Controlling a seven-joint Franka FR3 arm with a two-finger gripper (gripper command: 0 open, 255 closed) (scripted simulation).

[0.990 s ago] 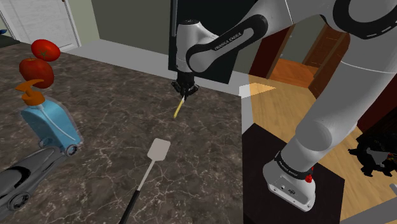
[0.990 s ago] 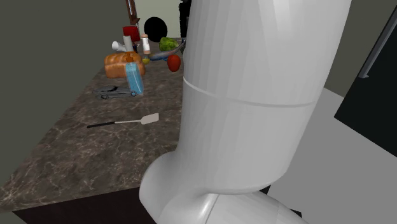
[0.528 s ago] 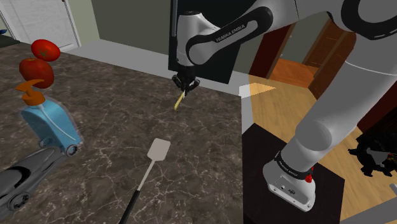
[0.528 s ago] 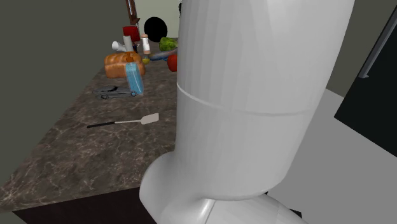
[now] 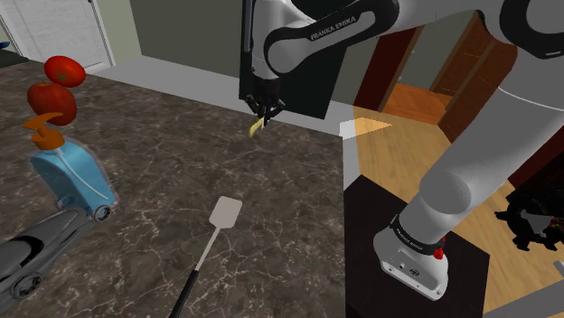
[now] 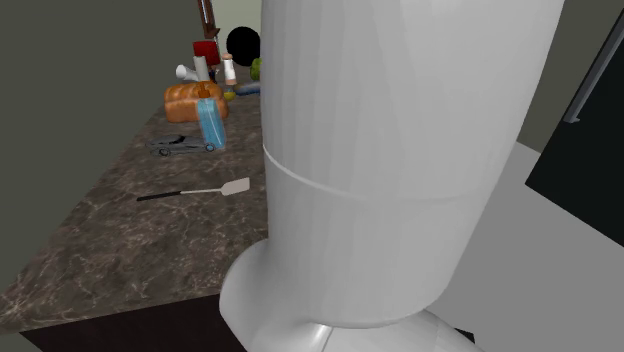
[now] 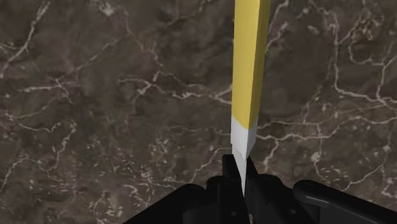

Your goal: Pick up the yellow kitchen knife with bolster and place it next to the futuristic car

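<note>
Shoulder view: the pincer pointed down near the far edge of the dark marble bench, clenched on the yellow knife, which hung slanted below the fingers. The knife was well apart from the blue soap bottle and the grey car at this view's left. A spatula lay flat on the bench between them.

Second exterior view: the white arm blocked most of the right side. The spatula, grey car, blue soap bottle and a bread loaf sat on the bench.

Wrist view: the pincer gripped the knife's white end, the yellow length pointing away over the bench.
</note>
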